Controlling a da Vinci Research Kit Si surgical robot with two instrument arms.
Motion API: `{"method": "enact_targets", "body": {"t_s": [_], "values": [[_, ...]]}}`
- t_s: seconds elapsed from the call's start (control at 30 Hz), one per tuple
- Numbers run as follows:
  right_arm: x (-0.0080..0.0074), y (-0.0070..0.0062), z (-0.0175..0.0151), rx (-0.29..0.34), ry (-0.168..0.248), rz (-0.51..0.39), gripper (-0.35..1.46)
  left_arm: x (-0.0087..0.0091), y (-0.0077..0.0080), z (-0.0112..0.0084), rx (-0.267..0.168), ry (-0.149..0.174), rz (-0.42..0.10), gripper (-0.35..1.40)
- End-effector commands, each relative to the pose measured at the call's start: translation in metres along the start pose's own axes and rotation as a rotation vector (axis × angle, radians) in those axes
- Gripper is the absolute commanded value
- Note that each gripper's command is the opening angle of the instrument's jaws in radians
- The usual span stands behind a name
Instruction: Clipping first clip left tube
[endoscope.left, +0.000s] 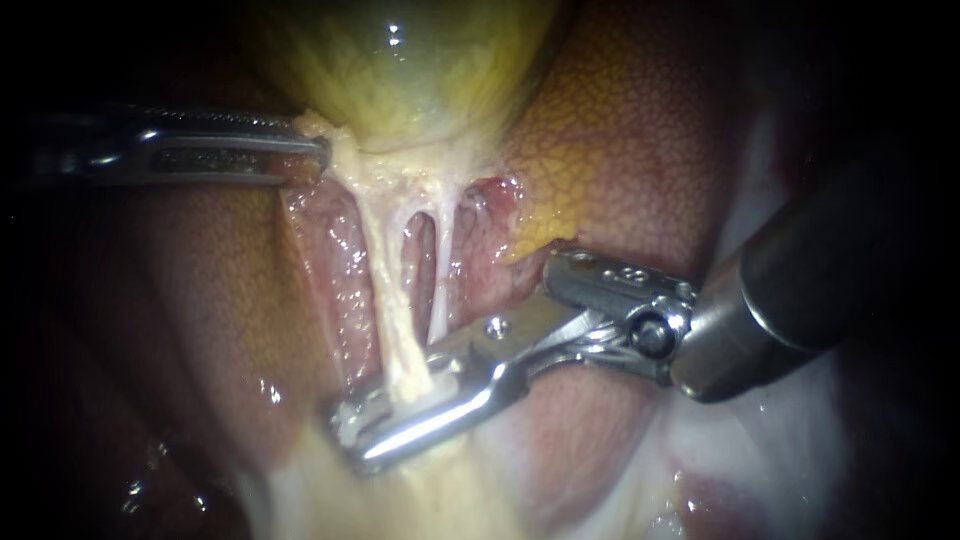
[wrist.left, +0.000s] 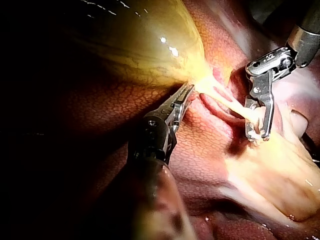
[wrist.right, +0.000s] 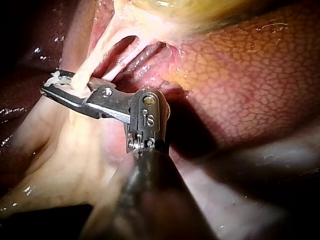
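Right instrument (endoscope.left: 352, 432): its 2 polished steel jaws are open around the left tube (endoscope.left: 392, 300), a pale, stringy, glistening cord, low on its length beside the thinner right tube (endoscope.left: 440, 265). Left instrument (endoscope.left: 316, 156): jaws grasp the neck of the gallbladder (endoscope.left: 420, 70), a taut yellow-green sac. Mottled liver (endoscope.left: 640, 150) lies behind.

Seemingly a surgical lab bench: wet liver (endoscope.left: 640, 130) and gallbladder (endoscope.left: 420, 60), close-lit, a steel right instrument (endoscope.left: 357, 437) at the tissue.

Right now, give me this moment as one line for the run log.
left instrument: shut on gallbladder neck | right instrument: open around left tube, low down | right tube: outside jaws
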Motion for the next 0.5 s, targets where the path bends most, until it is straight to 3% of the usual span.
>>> {"method": "enact_targets", "body": {"t_s": [0.03, 0.07, 0.17, 0.5], "values": [[0.0001, 0.0, 0.0, -0.003, 0.003, -0.001, -0.27, 0.0, 0.0, 0.0, 0.0, 0.0, 0.0, -0.35], [0.0001, 0.0001, 0.0, -0.007, 0.002, 0.011, -0.35, 0.0, 0.0, -0.0001, 0.0, 0.0, 0.0, -0.35], [0.0001, 0.0004, -0.0001, -0.029, 0.0, 0.093, -0.35, 0.0, 0.0, -0.0001, 0.0, 0.0, 0.0, -0.35], [-0.0002, 0.0006, -0.0001, -0.031, 0.0, 0.097, -0.35, 0.0, 0.0, -0.0001, 0.0, 0.0, 0.0, -0.35]]}}
